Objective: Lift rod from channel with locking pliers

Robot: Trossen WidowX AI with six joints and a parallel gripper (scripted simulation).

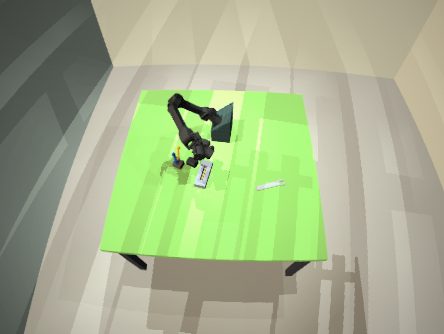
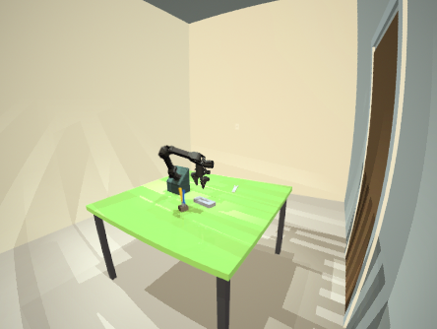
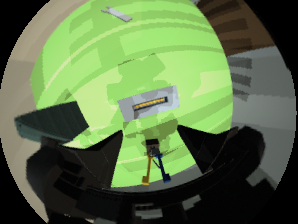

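Observation:
The locking pliers (image 1: pixel 178 151) (image 2: pixel 181 193) (image 3: pixel 148 167) stand upright in the small dark brown holster (image 1: pixel 179 164) (image 2: pixel 183 208) (image 3: pixel 152 144), with one yellow and one blue handle pointing up. Their jaws are hidden. The grey channel block (image 1: pixel 199 185) (image 2: pixel 204 202) (image 3: pixel 172 94) lies on the table beside the holster. The yellow-orange rod (image 1: pixel 203 173) (image 3: pixel 150 104) lies in its narrow dark slot. My gripper (image 1: pixel 200 158) (image 2: pixel 198 186) (image 3: pixel 150 129) is open and empty, fingers pointing down, above the table near the channel block and holster, touching neither.
A grey wrench-shaped tool (image 1: pixel 270 185) (image 2: pixel 234 188) (image 3: pixel 116 14) lies on the green table (image 1: pixel 225 225) (image 2: pixel 197 241), beyond the channel block from the holster. The dark green wedge-shaped block (image 1: pixel 221 131) (image 2: pixel 178 182) (image 3: pixel 52 120) stands at the arm's base.

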